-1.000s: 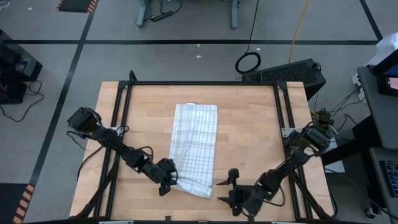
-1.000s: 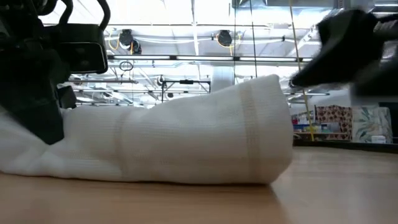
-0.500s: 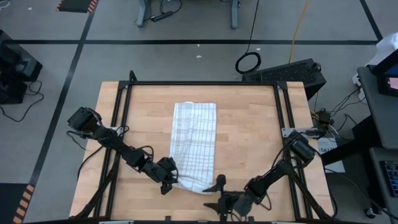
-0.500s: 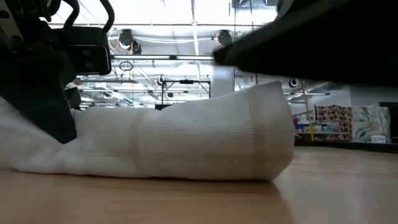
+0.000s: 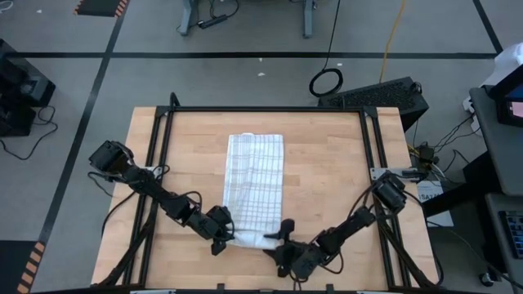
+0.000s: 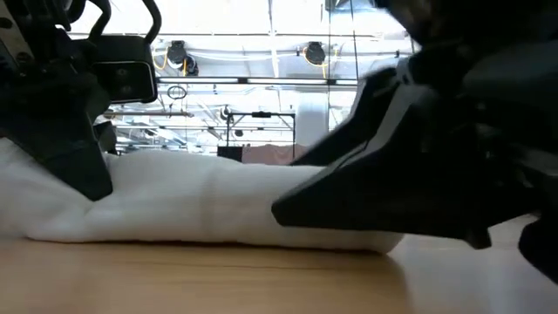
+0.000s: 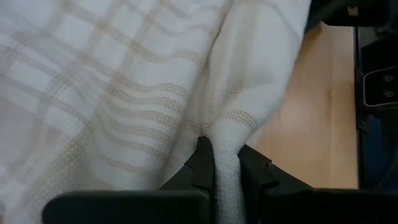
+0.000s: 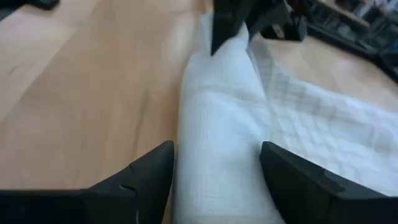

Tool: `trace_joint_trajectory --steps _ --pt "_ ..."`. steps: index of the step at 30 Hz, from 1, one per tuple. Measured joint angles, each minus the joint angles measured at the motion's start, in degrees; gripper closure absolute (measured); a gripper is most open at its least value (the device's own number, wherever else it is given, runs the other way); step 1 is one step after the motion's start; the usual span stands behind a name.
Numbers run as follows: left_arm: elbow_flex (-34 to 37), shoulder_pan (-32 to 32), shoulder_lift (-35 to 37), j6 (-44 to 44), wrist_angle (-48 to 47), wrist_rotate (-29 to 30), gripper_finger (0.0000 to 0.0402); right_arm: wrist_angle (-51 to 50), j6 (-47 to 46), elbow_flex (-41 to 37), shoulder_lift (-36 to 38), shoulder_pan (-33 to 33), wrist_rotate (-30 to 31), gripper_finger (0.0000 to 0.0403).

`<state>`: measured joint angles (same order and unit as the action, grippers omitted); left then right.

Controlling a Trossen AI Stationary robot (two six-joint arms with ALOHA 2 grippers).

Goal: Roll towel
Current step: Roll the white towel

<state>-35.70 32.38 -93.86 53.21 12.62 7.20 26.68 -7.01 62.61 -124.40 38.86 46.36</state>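
The towel (image 5: 255, 186) lies lengthwise at the centre of the high view, its lower end rolled. The left gripper (image 5: 221, 238) is clenched on that roll's lower-left corner. The right gripper (image 5: 276, 242) straddles the roll's right end, fingers (image 8: 140, 176) spread.

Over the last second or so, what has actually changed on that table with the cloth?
The right tool swung in from the table's right side to the rolled near end of the towel and now straddles it with its fingers apart and narrowing, not yet clamped. The left tool stayed pinched on the towel's other near corner. The towel's far end and the table look unchanged.
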Motion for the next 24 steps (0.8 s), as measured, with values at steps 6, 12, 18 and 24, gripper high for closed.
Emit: trace_joint_trajectory --steps 6,12,18,24 --pt "0.0 2.1 0.0 -4.2 0.0 6.3 0.0352 0.1 -8.4 -2.3 0.0 -1.4 -1.4 0.0165" --pt "0.0 4.4 0.0 -6.1 -0.6 8.5 0.0265 0.5 -17.7 -3.2 0.2 -3.5 -6.8 0.0201" --pt "0.0 6.0 3.4 -8.3 -5.4 6.8 0.0161 2.9 -18.2 -3.3 0.3 -5.2 -11.9 0.0266" --pt "0.0 7.2 13.5 -8.9 -16.8 8.3 0.0120 3.1 -17.9 -3.3 0.3 -6.2 -15.1 0.0311"
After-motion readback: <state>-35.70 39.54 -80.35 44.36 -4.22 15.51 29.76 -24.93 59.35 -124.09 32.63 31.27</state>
